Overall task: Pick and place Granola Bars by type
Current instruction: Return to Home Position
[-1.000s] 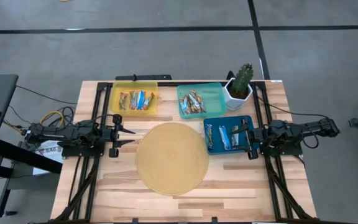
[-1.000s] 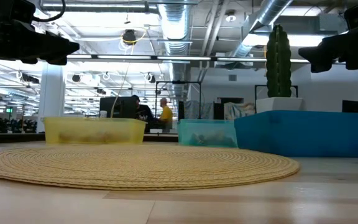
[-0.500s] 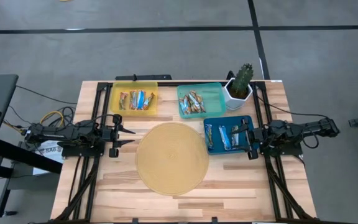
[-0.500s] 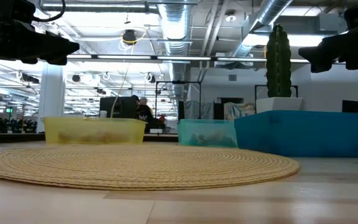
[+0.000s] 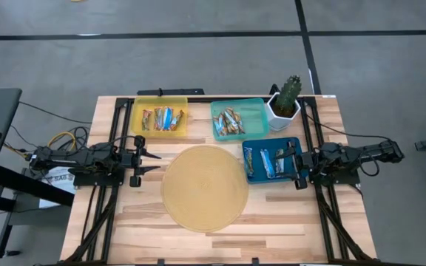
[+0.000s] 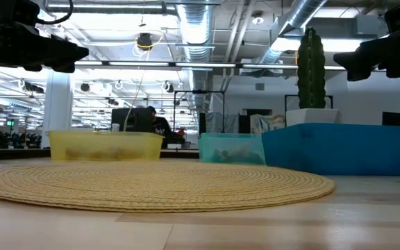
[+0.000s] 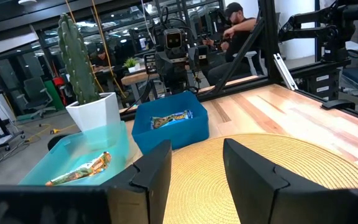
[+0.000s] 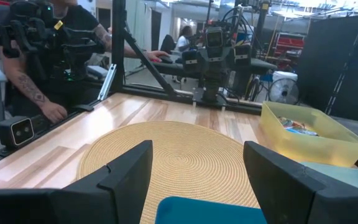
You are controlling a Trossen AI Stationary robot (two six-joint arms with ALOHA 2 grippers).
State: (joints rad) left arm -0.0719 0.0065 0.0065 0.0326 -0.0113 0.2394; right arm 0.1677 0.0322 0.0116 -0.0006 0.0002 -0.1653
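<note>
The round woven straw mat point(image 5: 204, 188) is shown without bars, flanked by the left gripper point(image 5: 154, 162) and the right gripper point(image 5: 296, 166), both with fingers spread and empty. The granola bars point(image 5: 268, 161) are held in the blue plastic bin point(image 5: 272, 178) just beside the right gripper, long axes front-to-back, and farther back in the teal bin point(image 5: 254, 114) and yellow bin point(image 5: 140, 111), where wrapper types are too small to tell

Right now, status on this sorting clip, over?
Left gripper, right gripper: jaws open, empty, at table sides. Granola bars all in yellow bin, teal bin, blue bin. Mat bare, nothing in the way.
</note>
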